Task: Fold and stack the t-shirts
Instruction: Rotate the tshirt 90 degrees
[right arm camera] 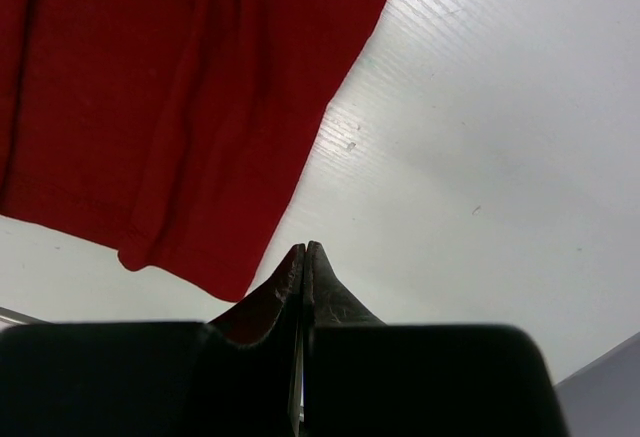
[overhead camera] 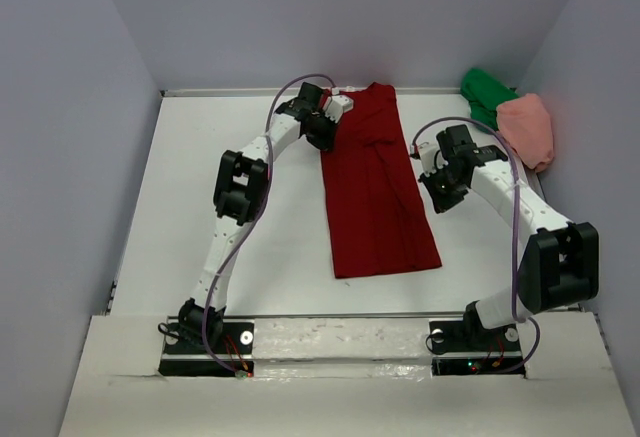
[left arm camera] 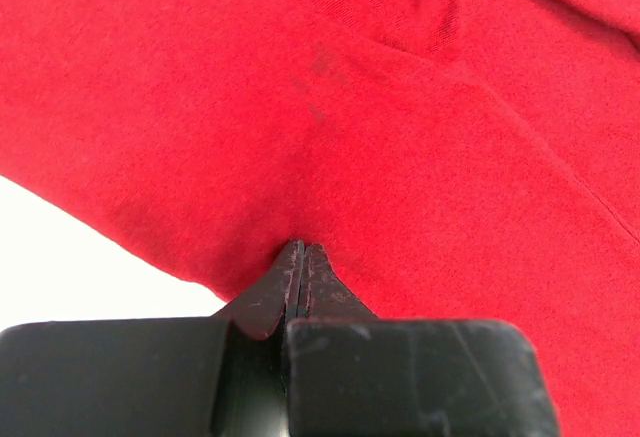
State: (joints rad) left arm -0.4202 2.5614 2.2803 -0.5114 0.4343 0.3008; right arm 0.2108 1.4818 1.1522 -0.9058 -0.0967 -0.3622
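One dark red t-shirt (overhead camera: 378,192) folded into a long strip, left gripper (left arm camera: 301,249) pinching its edge, right gripper (right arm camera: 304,249) clenched empty

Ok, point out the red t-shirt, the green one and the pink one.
dark red t-shirt (overhead camera: 378,197), top external view, middle of its folded body.
green t-shirt (overhead camera: 484,91), top external view, on its bunched fabric.
pink t-shirt (overhead camera: 530,129), top external view, middle of the crumpled heap.

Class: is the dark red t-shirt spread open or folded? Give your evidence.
Partly folded: the dark red t-shirt lies as one long narrow strip, sleeves tucked in, not yet folded across.
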